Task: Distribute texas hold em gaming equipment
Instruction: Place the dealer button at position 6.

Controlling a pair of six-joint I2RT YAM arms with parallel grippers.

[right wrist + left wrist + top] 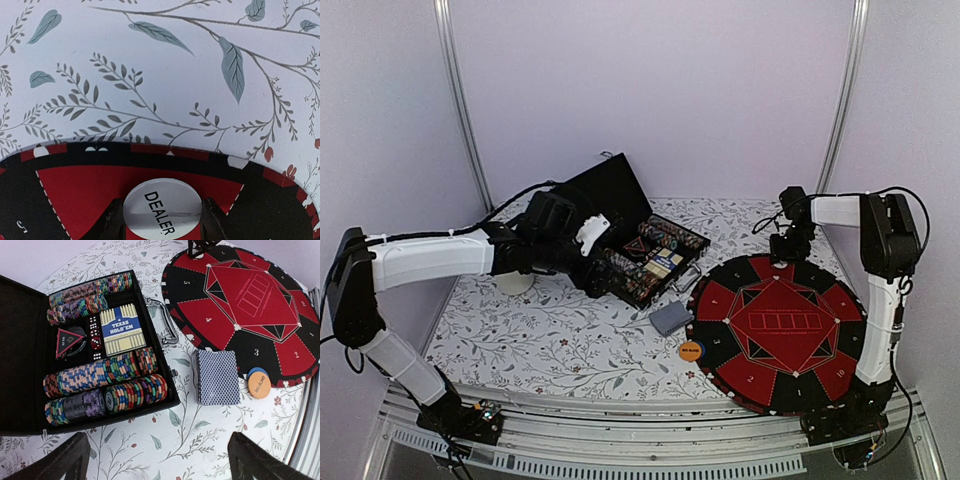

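An open black case (620,200) holds rows of multi-coloured poker chips (107,380), dice and a "Texas Hold'em" card box (121,330). A blue-backed deck of cards (216,376) lies on the tablecloth between the case and the round red-and-black mat (780,330). An orange "Big Blind" disc (259,386) overlaps a blue disc (256,372) at the mat's edge. My left gripper (160,465) is open and empty above the cloth, near the case. My right gripper (162,225) is shut on the white "Dealer" button (162,210), over the mat's far edge (788,255).
The floral tablecloth (560,340) covers the table. A white round object (515,283) sits partly hidden under my left arm. The case's raised lid stands at the back. A metal rail (620,430) runs along the near table edge.
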